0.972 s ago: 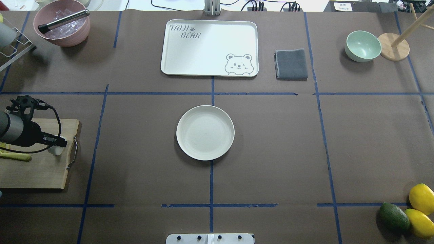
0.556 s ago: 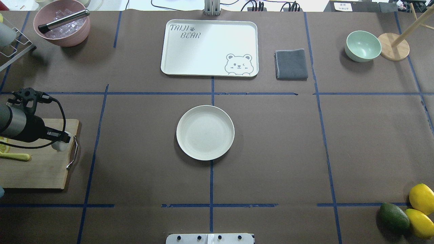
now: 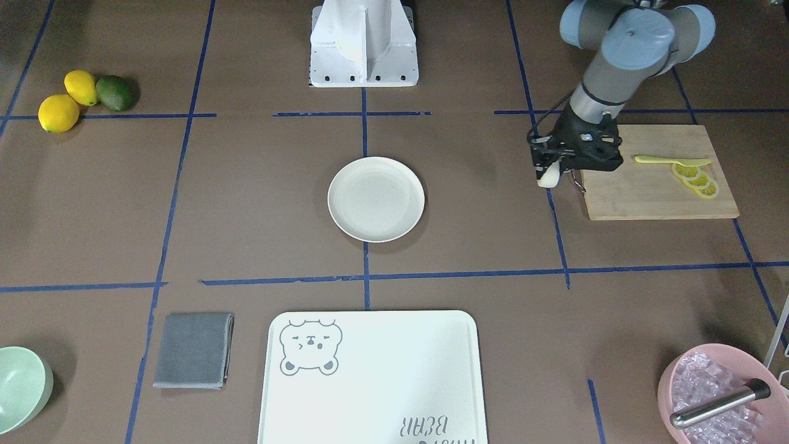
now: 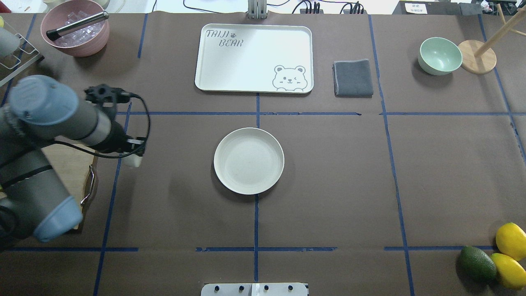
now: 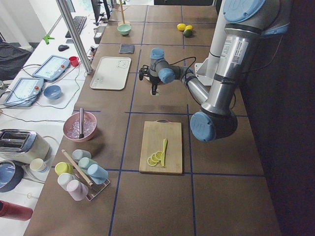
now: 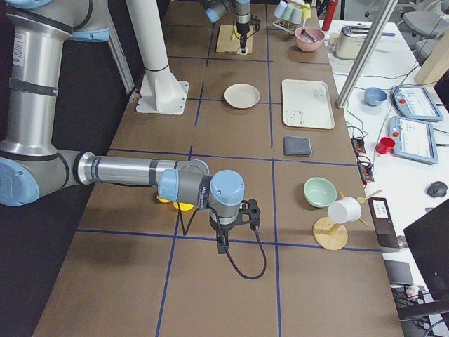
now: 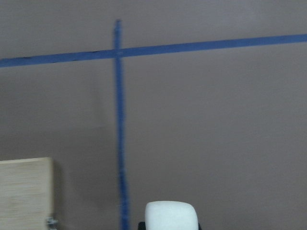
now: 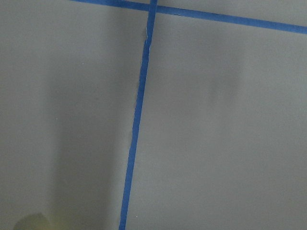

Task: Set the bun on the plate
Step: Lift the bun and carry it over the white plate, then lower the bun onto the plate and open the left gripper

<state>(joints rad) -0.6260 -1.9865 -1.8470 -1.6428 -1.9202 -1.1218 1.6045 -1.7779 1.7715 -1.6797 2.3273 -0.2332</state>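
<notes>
1. The bun (image 4: 132, 161) is pinched in the left claw (image 4: 136, 153), just past the cutting board's (image 3: 647, 194) handled edge.
2. Bare table (image 4: 181, 164) is seen between bun and plate (image 4: 248, 160), which lie well apart.
3. The right claw is open.

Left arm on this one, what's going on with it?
The left pincer is shut on the bun, holding it over the table just off the cutting board's handle end, on the side toward the plate. The plate sits empty at the table's centre, so the placing is not yet done. The right arm hangs near the lemons, away from all this.
</notes>
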